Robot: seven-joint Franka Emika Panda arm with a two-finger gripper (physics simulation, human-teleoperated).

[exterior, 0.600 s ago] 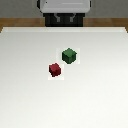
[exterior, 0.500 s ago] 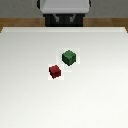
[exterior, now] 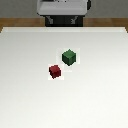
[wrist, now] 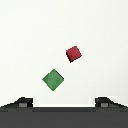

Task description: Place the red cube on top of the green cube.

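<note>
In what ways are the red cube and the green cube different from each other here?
The red cube is dark red; the green cube is dark green. The red cube looks slightly smaller than the green cube. In the exterior view, the red cube sits nearer the camera and further to that view's left than the green cube. Both are plain-faced and rest apart on the white table.

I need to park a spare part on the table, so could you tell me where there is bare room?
The white table is bare on every side of the red cube and the green cube, widest toward its near edge. The only crowded spot is the narrow gap between the two cubes, which stand apart.
</note>
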